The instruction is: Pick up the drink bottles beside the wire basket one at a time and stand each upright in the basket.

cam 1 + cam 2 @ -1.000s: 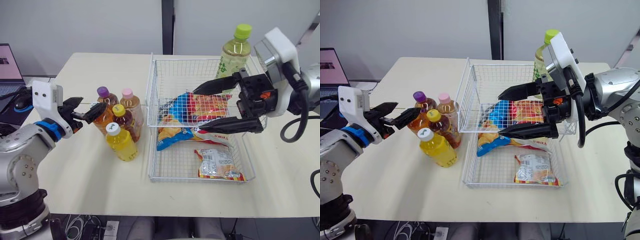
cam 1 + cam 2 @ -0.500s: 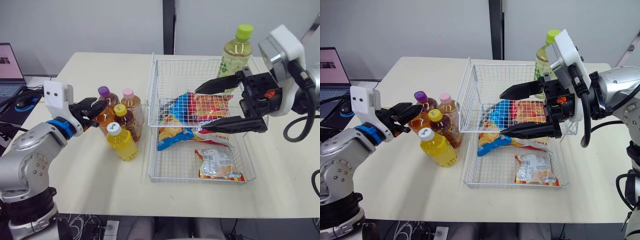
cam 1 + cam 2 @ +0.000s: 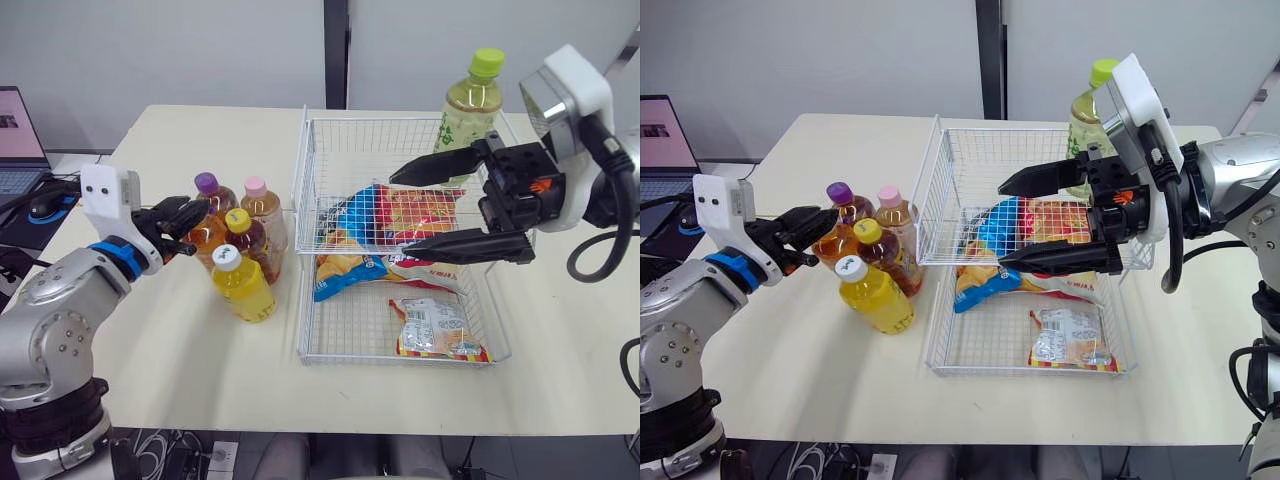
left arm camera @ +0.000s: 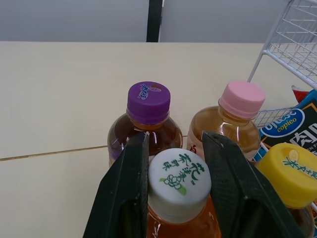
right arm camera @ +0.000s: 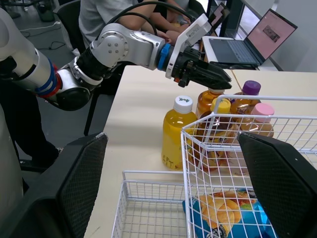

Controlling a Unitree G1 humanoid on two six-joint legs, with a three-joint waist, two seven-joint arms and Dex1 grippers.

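Several drink bottles stand left of the wire basket (image 3: 305,200): purple-capped (image 3: 206,184), pink-capped (image 3: 256,187), yellow-capped (image 3: 238,220) and a yellow juice bottle with a white cap (image 3: 227,258). My left gripper (image 3: 182,214) is shut on the white cap (image 4: 179,181) of an amber tea bottle (image 5: 205,102) at the group's left side; its fingers (image 4: 126,193) press both sides of the cap. My right gripper (image 3: 398,212) hangs wide open over the basket, holding nothing. A green-capped tea bottle (image 3: 470,105) stands at the basket's far right corner.
Snack bags (image 3: 385,215) and a small packet (image 3: 435,330) lie in the basket. A laptop (image 3: 15,130) and mouse (image 3: 45,205) sit off the table's left side. In the right wrist view a person (image 5: 129,15) sits beyond the table.
My left arm barely moved beside the bottles, and its gripper went from wide open to shut on the amber bottle's cap. The right gripper barely shifted.
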